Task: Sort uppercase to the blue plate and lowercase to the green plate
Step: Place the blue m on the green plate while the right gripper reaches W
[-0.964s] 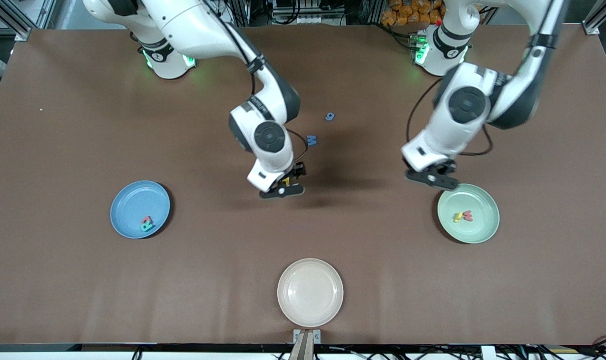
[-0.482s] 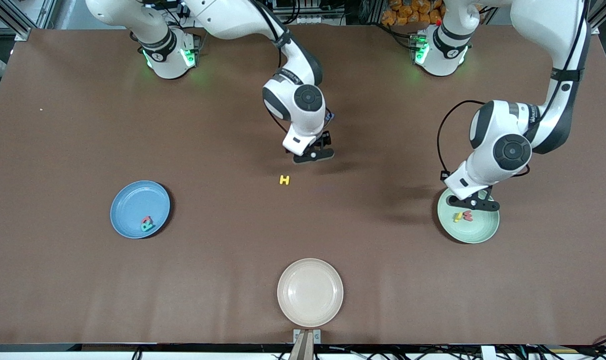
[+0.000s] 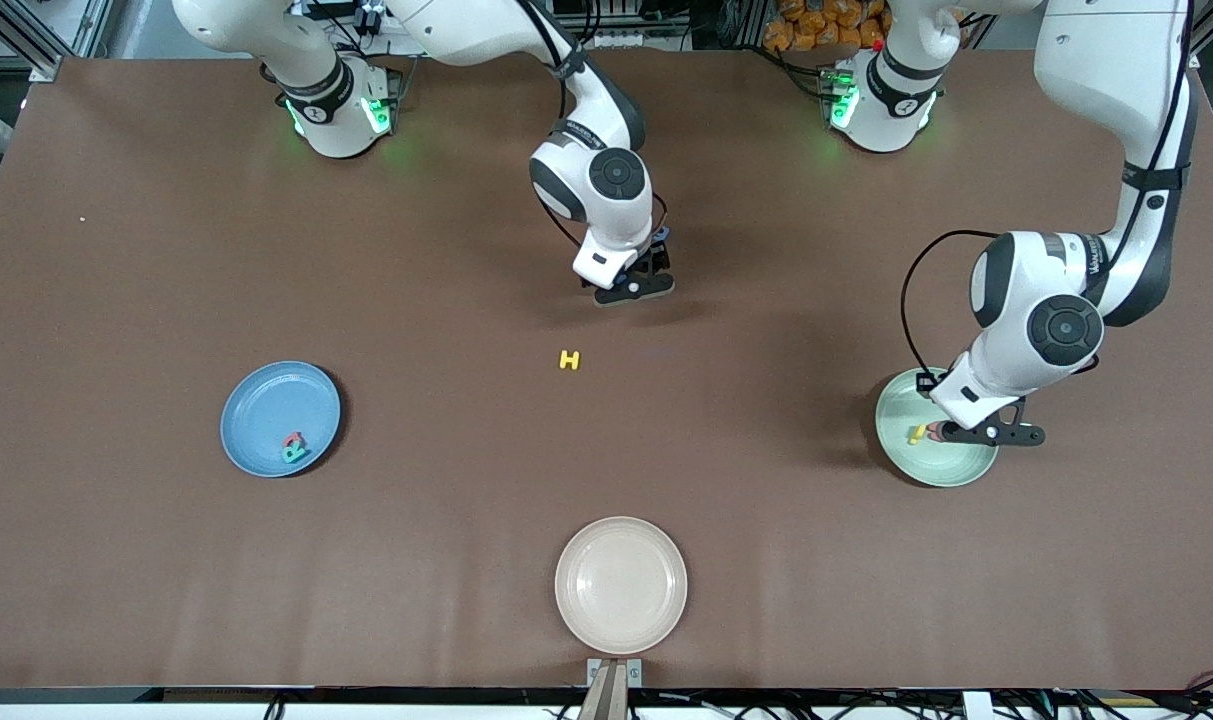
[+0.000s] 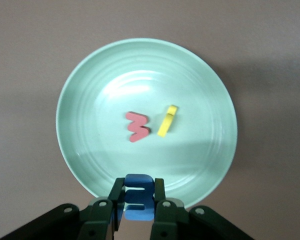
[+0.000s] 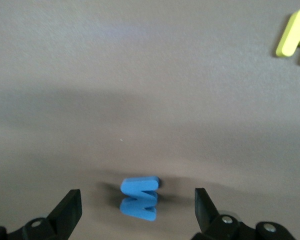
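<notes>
3 plates sit on the brown tabletop (image 3: 116, 560): 1 blue plate (image 3: 266, 400), 1 green plate (image 3: 951, 468), 1 cream plate (image 3: 620, 585). The blue plate holds 2 letters, teal R (image 3: 293, 453) and a red one (image 3: 292, 438). The green plate holds red w (image 4: 137, 126) and a thin yellow letter (image 4: 167, 121). Left gripper (image 4: 138, 205), over the green plate, has its jaws clamped on 1 blue E-like letter (image 4: 138, 199). Right gripper (image 5: 137, 212) hangs with jaws wide apart around blue M (image 5: 139, 198). Yellow H (image 3: 568, 360) lies nearer the camera.
</notes>
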Action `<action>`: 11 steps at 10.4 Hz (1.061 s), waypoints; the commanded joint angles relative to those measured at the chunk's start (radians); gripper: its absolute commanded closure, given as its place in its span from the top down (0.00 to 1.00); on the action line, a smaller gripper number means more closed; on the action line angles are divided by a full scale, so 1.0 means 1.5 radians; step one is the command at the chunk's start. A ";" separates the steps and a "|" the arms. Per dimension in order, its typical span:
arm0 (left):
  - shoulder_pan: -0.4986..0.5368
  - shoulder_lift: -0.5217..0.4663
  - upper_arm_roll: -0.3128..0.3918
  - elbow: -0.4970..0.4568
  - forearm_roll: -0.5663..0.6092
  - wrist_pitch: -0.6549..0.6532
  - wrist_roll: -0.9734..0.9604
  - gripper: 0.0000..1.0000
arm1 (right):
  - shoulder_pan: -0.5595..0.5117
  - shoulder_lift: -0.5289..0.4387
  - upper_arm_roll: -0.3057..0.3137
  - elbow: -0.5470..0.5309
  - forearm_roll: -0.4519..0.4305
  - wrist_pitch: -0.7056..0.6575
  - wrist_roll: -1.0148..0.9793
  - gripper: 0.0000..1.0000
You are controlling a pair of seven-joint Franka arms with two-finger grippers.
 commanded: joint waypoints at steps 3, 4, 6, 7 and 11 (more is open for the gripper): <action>-0.008 -0.003 0.026 0.025 -0.041 0.000 0.018 1.00 | 0.009 -0.024 0.003 -0.062 0.015 0.035 0.019 1.00; -0.008 -0.013 0.036 0.026 -0.061 -0.001 0.019 1.00 | 0.012 -0.023 0.003 -0.061 0.015 0.036 0.023 1.00; -0.017 -0.047 0.038 0.027 -0.069 -0.012 0.016 1.00 | 0.015 -0.023 0.002 -0.058 0.015 0.037 0.036 1.00; -0.020 -0.066 0.037 0.031 -0.069 -0.022 0.014 1.00 | 0.022 -0.022 0.002 -0.054 0.015 0.037 0.044 1.00; -0.070 -0.119 0.038 0.070 -0.072 -0.145 0.010 1.00 | 0.026 -0.015 0.000 -0.043 0.013 0.037 0.061 1.00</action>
